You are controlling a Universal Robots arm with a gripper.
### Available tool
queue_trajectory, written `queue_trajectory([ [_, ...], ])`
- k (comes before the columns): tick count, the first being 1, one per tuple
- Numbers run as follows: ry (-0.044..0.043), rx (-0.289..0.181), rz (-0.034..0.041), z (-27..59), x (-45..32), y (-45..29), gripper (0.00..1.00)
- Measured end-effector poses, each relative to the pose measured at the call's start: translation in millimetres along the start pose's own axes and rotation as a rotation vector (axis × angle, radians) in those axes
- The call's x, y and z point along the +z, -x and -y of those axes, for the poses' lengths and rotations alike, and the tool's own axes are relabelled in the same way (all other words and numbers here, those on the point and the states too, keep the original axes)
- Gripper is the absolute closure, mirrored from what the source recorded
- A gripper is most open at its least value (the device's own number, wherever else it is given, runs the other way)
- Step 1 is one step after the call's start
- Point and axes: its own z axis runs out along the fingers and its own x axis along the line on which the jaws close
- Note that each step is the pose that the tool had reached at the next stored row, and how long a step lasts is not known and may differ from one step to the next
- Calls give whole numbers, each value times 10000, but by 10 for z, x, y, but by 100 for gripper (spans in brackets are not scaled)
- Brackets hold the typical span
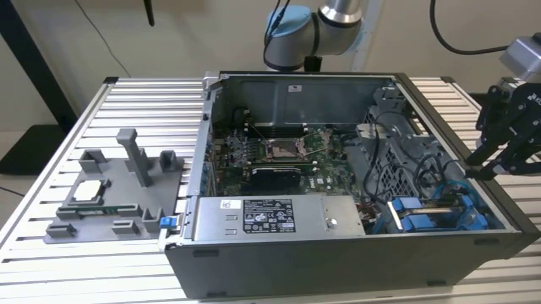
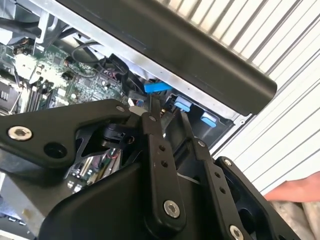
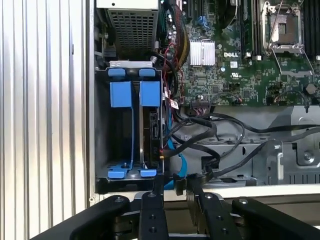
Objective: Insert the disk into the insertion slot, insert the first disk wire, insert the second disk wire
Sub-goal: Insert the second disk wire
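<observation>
The insertion slot (image 3: 102,127), a grey drive cage with blue plastic parts, sits in the open computer case's corner at the exterior view's right (image 1: 435,215). The disk (image 3: 151,127) stands edge-on inside it, its blue carrier tabs (image 3: 149,93) at the cage mouth. A flat blue wire (image 3: 176,162) and black wires (image 3: 210,135) run loose beside the disk's connector end. My gripper (image 3: 175,184) hovers over the case rim just by the cage (image 1: 475,170). Its black fingers (image 2: 154,112) are slightly apart and open, the blue wire (image 2: 157,87) lying just past the tips.
A grey labelled power-supply box (image 1: 279,218) fills the case's front, with the motherboard (image 1: 279,155) behind it. A grey fixture tray (image 1: 118,190) lies on the slatted table (image 1: 85,266) at the exterior view's left. What looks like a hand (image 2: 295,192) shows by the case.
</observation>
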Motion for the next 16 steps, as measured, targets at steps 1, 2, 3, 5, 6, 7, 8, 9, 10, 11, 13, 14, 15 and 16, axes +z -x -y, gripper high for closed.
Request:
queue_trajectory([
  [1,0,8,9,7,3,1,0],
  [2,1,23,12,13,7,0,0],
  [3,3,41,14,18,11,0,0],
  [5,6,87,15,30,24,-1,0],
  [6,8,103,17,31,29,-2,0],
  [7,11,125,20,32,34,-2,0],
  [8,11,157,23,33,36,-3,0],
  [9,10,203,29,34,38,-3,0],
  [10,8,254,39,34,41,-3,0],
  [11,7,301,48,35,44,-3,0],
  [13,3,386,65,35,48,-3,0],
  [14,4,424,72,35,51,-4,0],
  [15,6,451,77,35,52,-4,0],
  [16,9,468,79,35,53,-4,0],
])
